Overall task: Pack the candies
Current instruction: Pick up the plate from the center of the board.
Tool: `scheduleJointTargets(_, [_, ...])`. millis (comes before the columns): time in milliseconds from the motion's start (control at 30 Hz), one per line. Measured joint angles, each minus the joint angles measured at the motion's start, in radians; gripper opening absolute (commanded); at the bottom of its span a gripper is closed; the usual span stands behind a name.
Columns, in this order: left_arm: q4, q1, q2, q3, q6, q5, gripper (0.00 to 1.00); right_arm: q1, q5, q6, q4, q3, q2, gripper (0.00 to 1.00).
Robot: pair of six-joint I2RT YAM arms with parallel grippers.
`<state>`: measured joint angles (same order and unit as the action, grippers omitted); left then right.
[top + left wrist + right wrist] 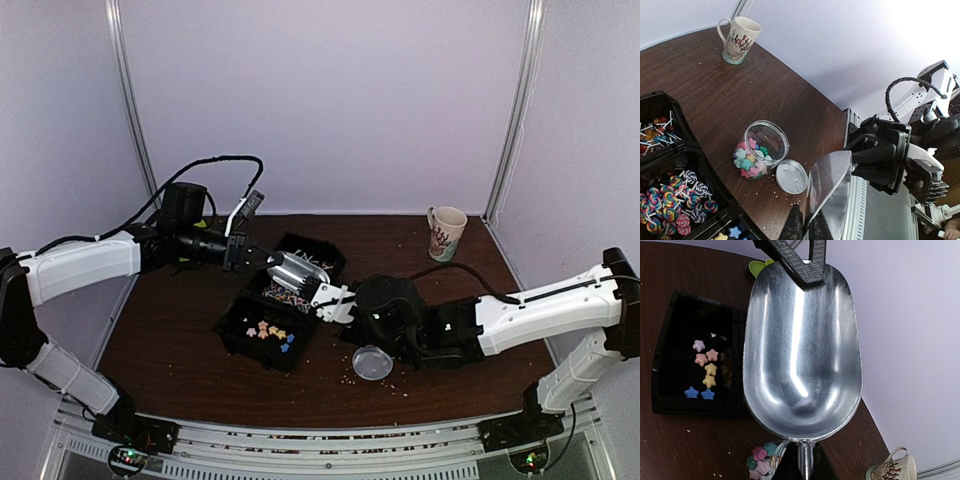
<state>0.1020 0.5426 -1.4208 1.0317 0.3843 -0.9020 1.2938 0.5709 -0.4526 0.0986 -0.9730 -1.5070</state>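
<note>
Shiny metal scoop [802, 355] over black tray [670, 340] of pastel star candies [705, 369], left gripper [807, 271] clamping rim, right gripper [802, 466] clamping handle

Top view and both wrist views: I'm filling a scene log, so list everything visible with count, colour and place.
table: one, dark brown.
tray: one, black, compartmented, centre.
jar: one, clear, beside the tray.
lid: one, silver, beside the jar.
star candies: several, pink, yellow, blue, in one tray compartment; more in the jar.
lollipops: many, multicoloured swirls, another compartment.
scoop: one, silver, empty, over the tray.
mug: one, cream, patterned, far right.
crumbs: few, pale, scattered on the table.
left tool: one, black, shut on the scoop's rim.
right tool: one, white and black, shut on the scoop's handle.
</note>
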Motion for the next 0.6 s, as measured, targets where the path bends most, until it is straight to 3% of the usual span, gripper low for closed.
scheduleJointTargets(433, [-0.038,-0.002,-0.014,-0.006,0.023,-0.033,0.0,0.002,-0.018,-0.06,0.139,0.045,0.002,0.15])
scheduleJointTargets(600, [-0.058,-0.003,-0.024,-0.01,0.043,-0.052,0.0,0.002,-0.041,-0.07,0.168,0.068,0.017,0.13])
